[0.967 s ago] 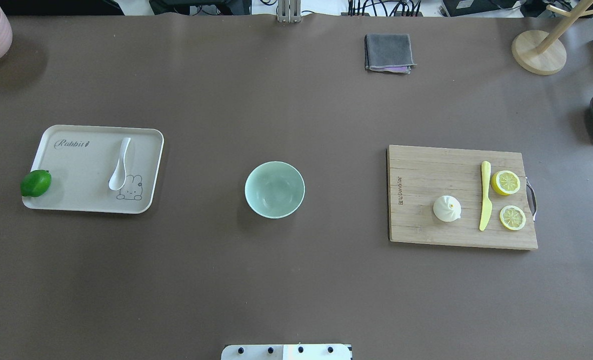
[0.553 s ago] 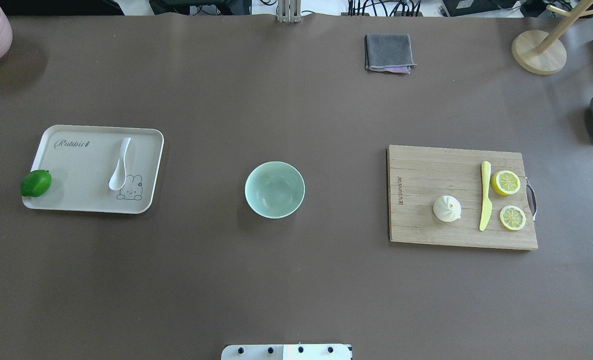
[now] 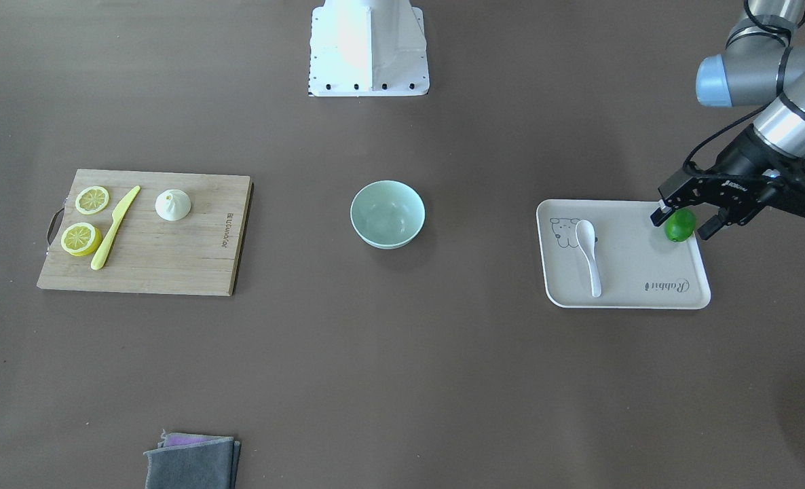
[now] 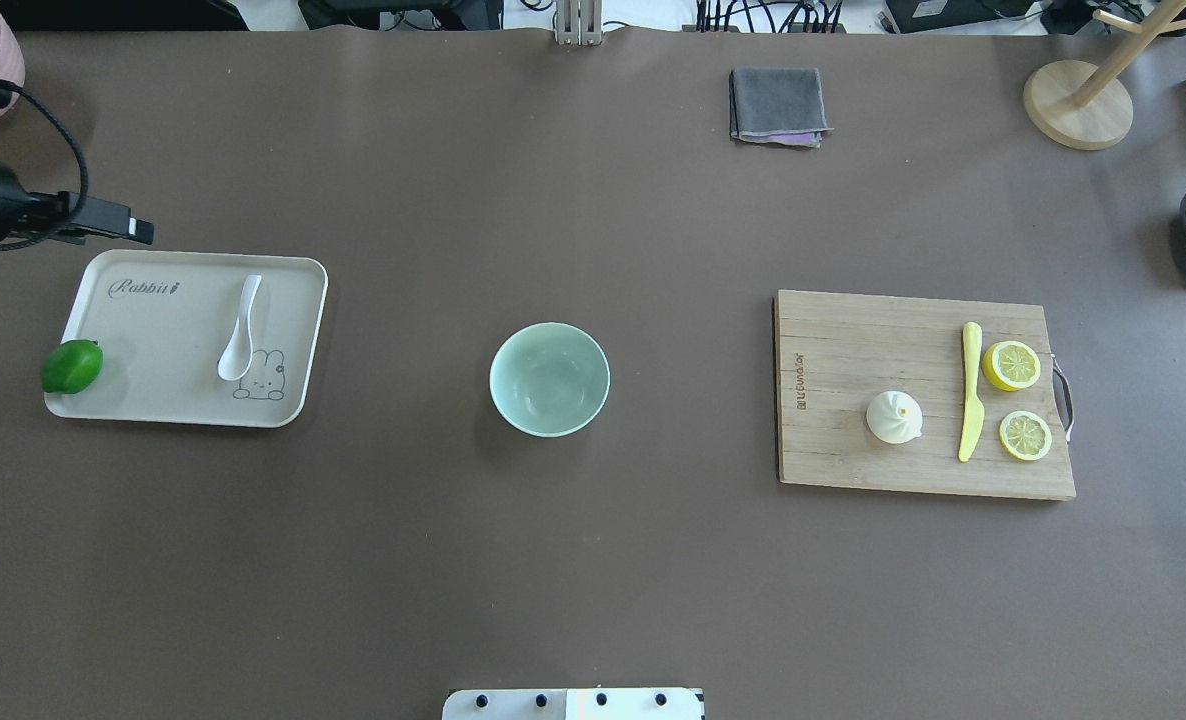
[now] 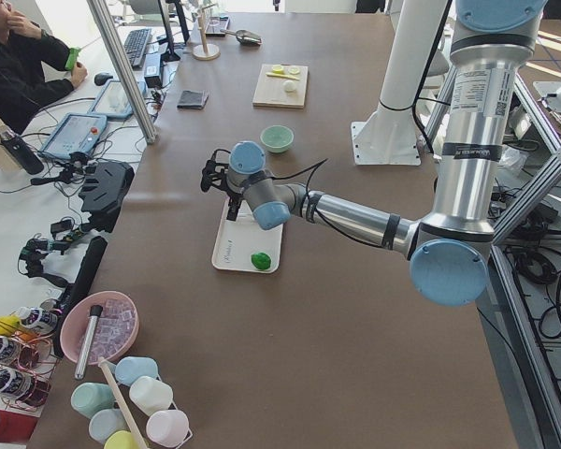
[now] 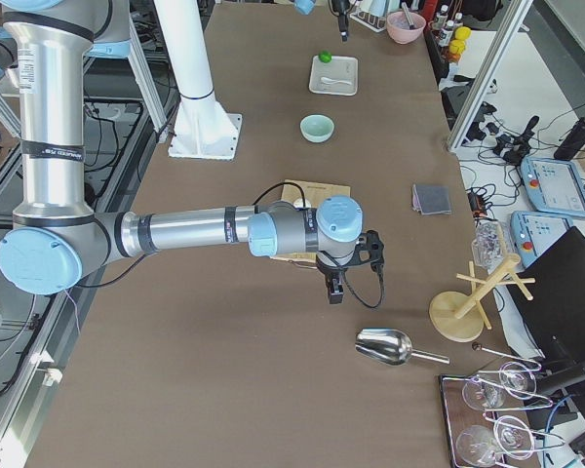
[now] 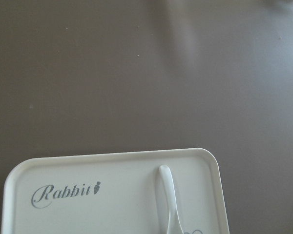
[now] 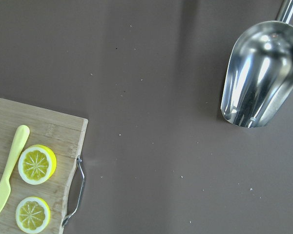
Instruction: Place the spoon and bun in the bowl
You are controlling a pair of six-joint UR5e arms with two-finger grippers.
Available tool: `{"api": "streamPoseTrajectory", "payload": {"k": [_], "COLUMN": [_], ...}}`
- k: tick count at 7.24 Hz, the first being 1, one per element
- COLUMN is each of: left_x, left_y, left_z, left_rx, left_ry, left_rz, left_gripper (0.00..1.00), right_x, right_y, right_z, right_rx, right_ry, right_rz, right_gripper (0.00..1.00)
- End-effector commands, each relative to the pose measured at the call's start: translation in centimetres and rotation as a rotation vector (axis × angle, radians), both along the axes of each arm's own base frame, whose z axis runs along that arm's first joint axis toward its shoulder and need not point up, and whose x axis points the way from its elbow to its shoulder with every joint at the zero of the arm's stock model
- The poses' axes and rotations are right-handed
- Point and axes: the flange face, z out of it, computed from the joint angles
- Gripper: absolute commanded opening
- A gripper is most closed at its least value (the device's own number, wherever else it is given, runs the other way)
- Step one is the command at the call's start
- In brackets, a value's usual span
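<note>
Spoon (image 4: 238, 328). Lay flat on cream tray (image 4: 153, 340), scoop toward robot, well apart from lime (image 4: 71, 366). Judged stiff, light, glossy and slippery, prone to chipping; best pinched across the short thick handle.

Bun (image 4: 894, 417). Sat upright on cutting board (image 4: 853, 340), near yellow knife (image 4: 970, 390). Judged soft and light; best taken gently across the dome's sides, below the pleats.

Bowl (image 4: 549, 380). Stood empty mid-surface (image 4: 593, 560), between tray and board.

Left hand (image 3: 681, 226). Hung released, fingers spread, near tray's far corner, grasping nothing.

Right hand (image 6: 335, 291). Seen from one side view only; released, fingers spread, grasping nothing.
</note>
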Motion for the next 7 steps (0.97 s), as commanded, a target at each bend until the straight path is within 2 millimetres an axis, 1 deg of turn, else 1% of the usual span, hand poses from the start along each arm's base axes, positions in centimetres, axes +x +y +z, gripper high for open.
{"api": "streamPoseTrajectory", "payload": {"k": [1, 2, 3, 4, 5, 6, 7], "left_x": [4.6, 4.5, 5.5, 8.1, 9.7, 10.8, 11.7], "left_y": [0.4, 0.4, 1.1, 2.5, 3.2, 3.3, 3.3], "left_z": [-0.2, 1.1, 1.6, 1.9, 2.1, 3.0, 3.4], "left_rx": [0.031, 0.028, 0.021, 0.018, 0.014, 0.012, 0.018], "left_ry": [-0.083, -0.137, -0.144, -0.148, -0.151, -0.176, -0.189], "left_rz": [-0.057, -0.093, -0.073, -0.029, 0.000, -0.002, -0.001], "left_gripper": [0.98, 0.98, 0.98, 0.98, 0.97, 0.97, 0.97], "right_x": [-0.7, -0.7, -0.7, -0.9, -1.9, -3.0, -4.2], "right_y": [0.1, 0.2, 0.2, -0.2, -0.6, -1.5, -2.7], "right_z": [0.3, 0.3, 0.5, -0.1, -0.9, -2.0, -3.4], "right_rx": [-0.008, -0.011, -0.015, -0.020, -0.027, -0.028, -0.045], "right_ry": [-0.006, -0.012, -0.011, -0.015, -0.017, -0.020, -0.024], "right_rz": [-0.011, -0.011, -0.010, -0.002, -0.003, -0.006, 0.007], "right_gripper": [1.00, 1.00, 1.00, 1.00, 1.00, 1.00, 1.00]}}
